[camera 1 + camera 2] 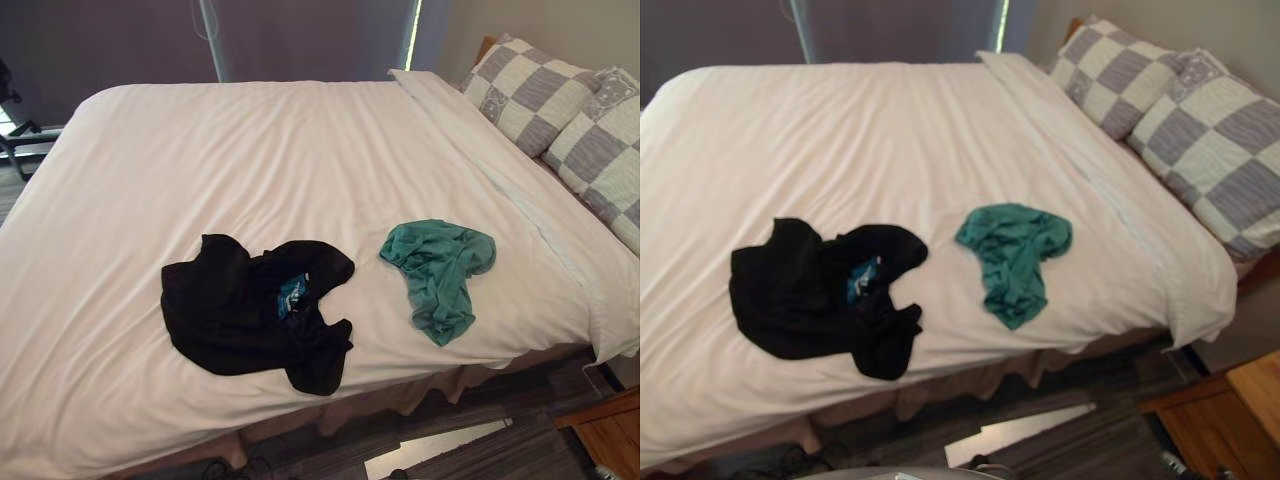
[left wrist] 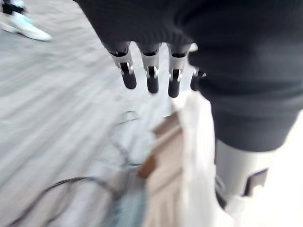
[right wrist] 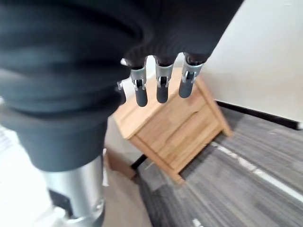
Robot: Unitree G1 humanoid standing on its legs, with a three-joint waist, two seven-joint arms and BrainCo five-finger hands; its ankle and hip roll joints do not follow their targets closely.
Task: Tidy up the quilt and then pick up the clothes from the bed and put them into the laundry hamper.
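Observation:
A white quilt [image 1: 300,150] lies spread fairly smooth over the bed. A crumpled black garment [image 1: 245,315] with a small blue patch rests on it near the front edge, left of centre. To its right lies a bunched teal garment [image 1: 440,270], apart from the black one. My left hand [image 2: 152,78] hangs beside the bed's edge over the floor, fingers straight and holding nothing. My right hand [image 3: 162,87] hangs with relaxed straight fingers above a wooden nightstand [image 3: 175,127], also holding nothing.
Two grey-and-white checked pillows [image 1: 530,95] lean at the head of the bed on the right. The nightstand [image 1: 610,440] stands at the bed's front right corner. Dark curtains [image 1: 300,40] hang behind the bed. A person's shoe [image 2: 23,26] is on the grey floor.

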